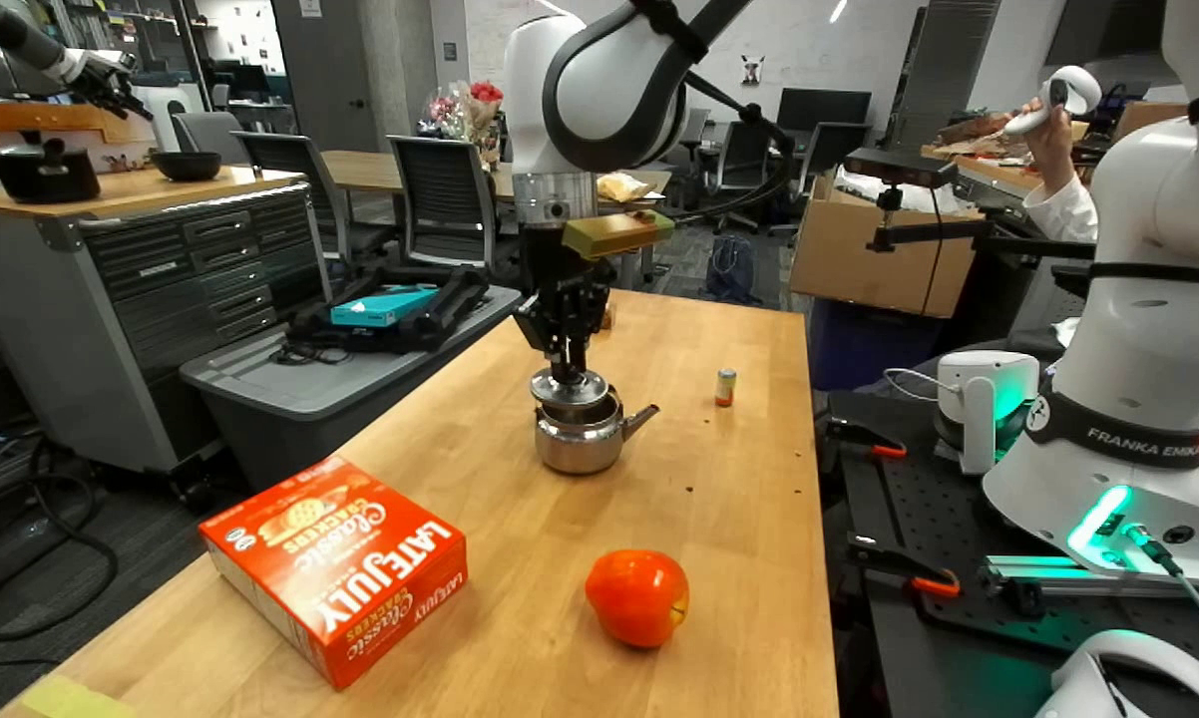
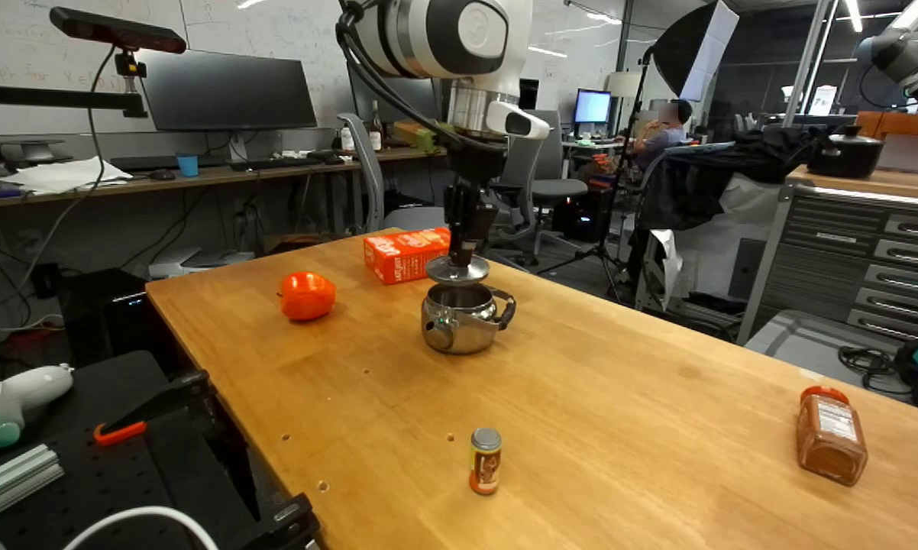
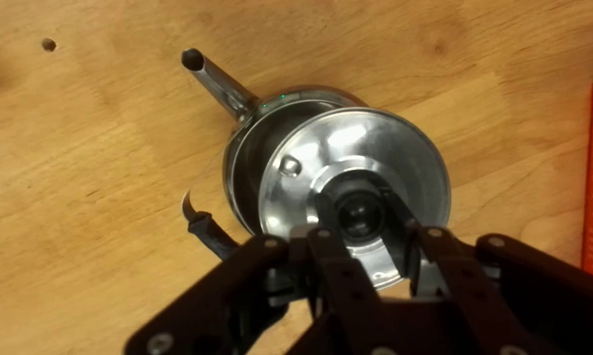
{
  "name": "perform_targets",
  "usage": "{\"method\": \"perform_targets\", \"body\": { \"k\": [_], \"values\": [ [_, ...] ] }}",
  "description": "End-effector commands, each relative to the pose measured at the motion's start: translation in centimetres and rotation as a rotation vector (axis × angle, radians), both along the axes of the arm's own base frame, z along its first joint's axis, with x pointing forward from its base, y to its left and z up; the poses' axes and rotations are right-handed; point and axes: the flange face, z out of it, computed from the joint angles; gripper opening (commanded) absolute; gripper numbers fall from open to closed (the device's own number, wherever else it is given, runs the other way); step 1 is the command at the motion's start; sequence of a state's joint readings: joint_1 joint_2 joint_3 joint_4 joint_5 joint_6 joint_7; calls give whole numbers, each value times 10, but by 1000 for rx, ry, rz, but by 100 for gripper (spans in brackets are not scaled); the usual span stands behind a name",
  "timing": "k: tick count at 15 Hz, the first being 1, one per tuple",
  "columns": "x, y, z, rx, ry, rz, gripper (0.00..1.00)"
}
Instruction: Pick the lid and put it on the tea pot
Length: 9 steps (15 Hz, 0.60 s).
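Placing step: the hand (image 2: 463, 255) grips the metal lid (image 2: 457, 274), apparently by its knob (image 3: 360, 216), above the teapot (image 2: 460, 325); next it should shift towards the spout (image 3: 221, 87), then lower.

Gotta be a robotics lab: Franka arm (image 1: 1108, 339), another robot arm (image 1: 19, 40) in back, scribbled-up whiteboard (image 2: 27, 65), softbox light (image 2: 696, 53), tool cabinet (image 1: 210, 259), desk (image 2: 276, 174) with monitors (image 2: 234, 90).

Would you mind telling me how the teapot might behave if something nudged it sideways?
The teapot would probably stay rigid, since it looks like shiny metal. Its squat, wide shape suggests it would slide rather than tip. A push on the jutting spout might well swivel it.
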State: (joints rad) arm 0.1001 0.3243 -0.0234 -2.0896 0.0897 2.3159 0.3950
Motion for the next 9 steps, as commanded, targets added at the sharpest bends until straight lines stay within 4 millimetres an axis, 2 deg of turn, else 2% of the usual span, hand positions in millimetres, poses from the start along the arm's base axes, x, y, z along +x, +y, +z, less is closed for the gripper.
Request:
{"method": "perform_targets", "body": {
  "k": [1, 6, 9],
  "values": [
    [20, -4, -12, 6, 56, -8, 7],
    [15, -5, -29, -13, 94, 7, 7],
    [12, -8, -29, -15, 87, 15, 7]
  ]
}}
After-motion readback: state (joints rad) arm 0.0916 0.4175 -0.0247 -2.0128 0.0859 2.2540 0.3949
